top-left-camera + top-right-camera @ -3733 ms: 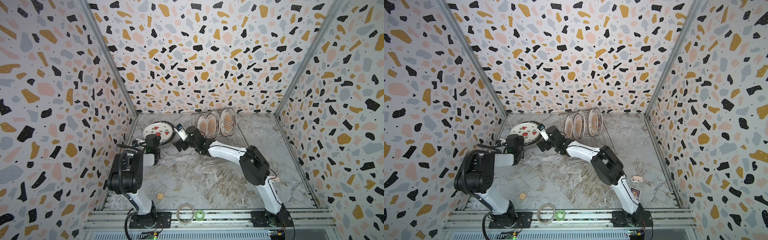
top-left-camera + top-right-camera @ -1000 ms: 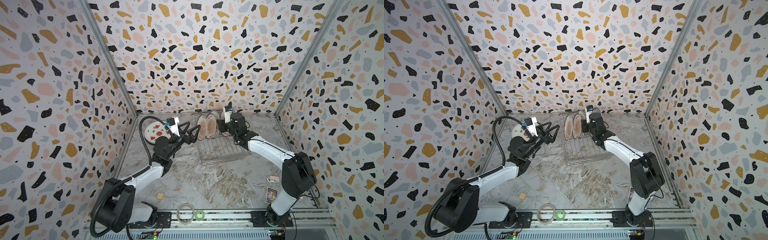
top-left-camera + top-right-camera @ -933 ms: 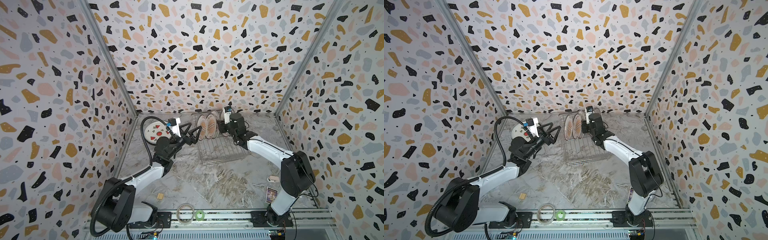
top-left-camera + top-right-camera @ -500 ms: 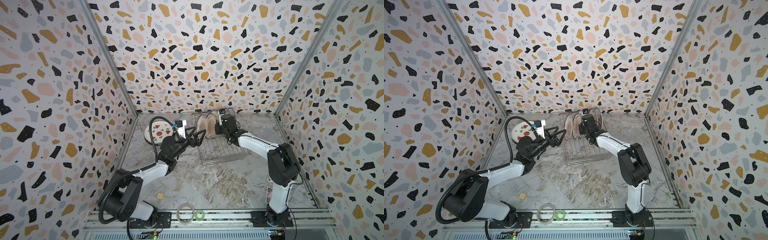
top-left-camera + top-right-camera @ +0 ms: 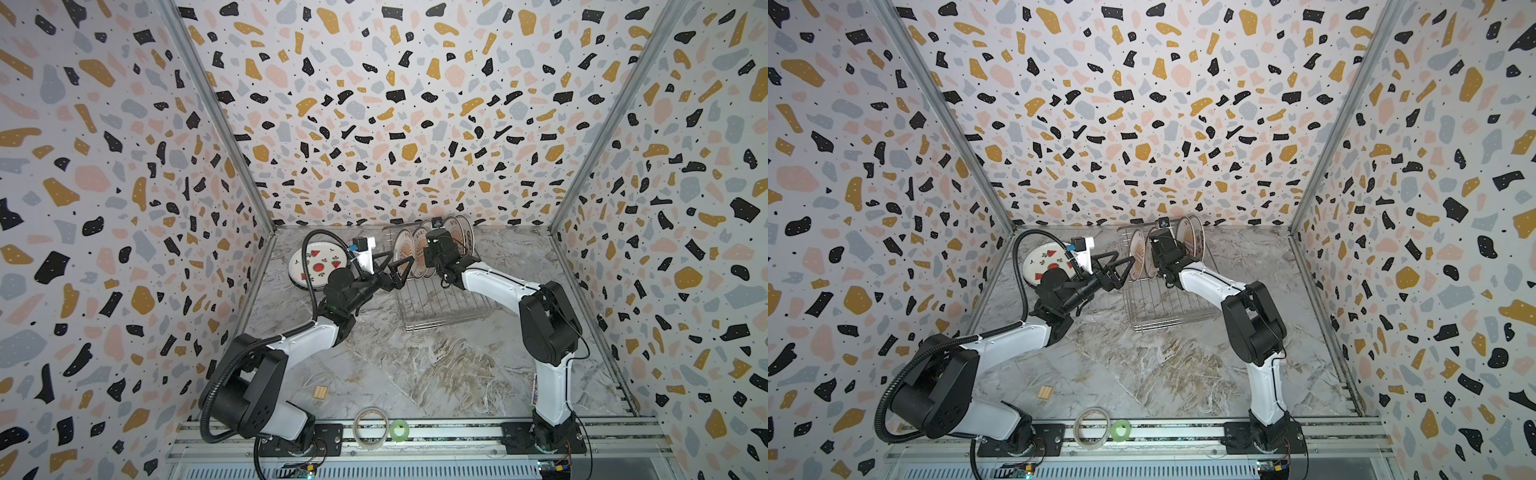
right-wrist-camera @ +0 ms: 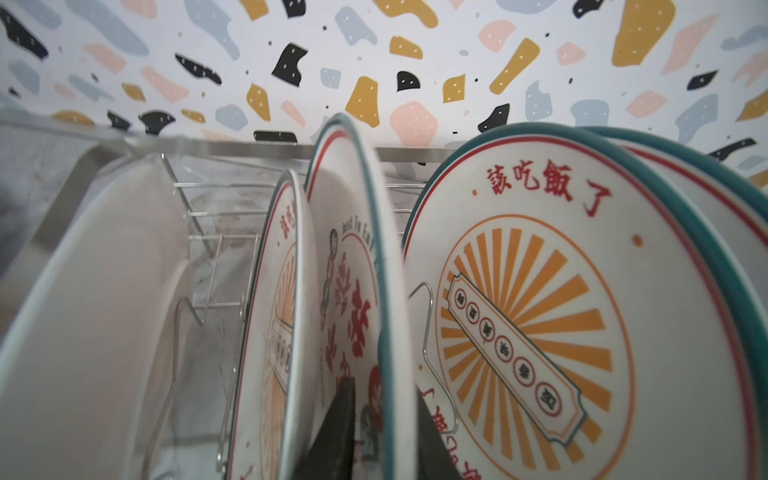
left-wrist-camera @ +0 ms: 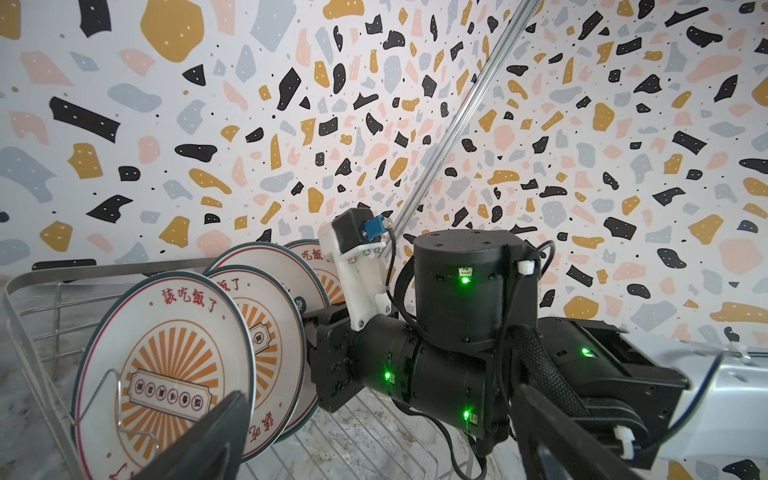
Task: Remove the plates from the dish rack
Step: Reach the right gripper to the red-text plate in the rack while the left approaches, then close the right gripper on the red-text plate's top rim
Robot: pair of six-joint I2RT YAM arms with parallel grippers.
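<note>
Closing over the last second, the right fingers [image 6: 336, 432] now sit one on each face of the red-lettered plate [image 6: 353, 291], astride its teal rim. They look pinched onto it, though the blur this close to the lens leaves firm contact uncertain. The hold suits how the plate stands: on edge between the wire prongs of the dish rack [image 5: 457, 318], packed between sunburst plates [image 6: 540, 311], so only its upper and near rim is free to take. I judge that is why the right arm reaches in from the front.

The left fingers [image 7: 199, 440], which have edged nearer the rack, are spread wide just beside its left side. They face the front sunburst plate [image 7: 166, 365] and touch nothing, likely waiting to receive a plate or to take that one. A watermelon plate [image 5: 320, 259] lies flat on the bench [image 5: 415, 374] by the left wall, already unloaded.
</note>
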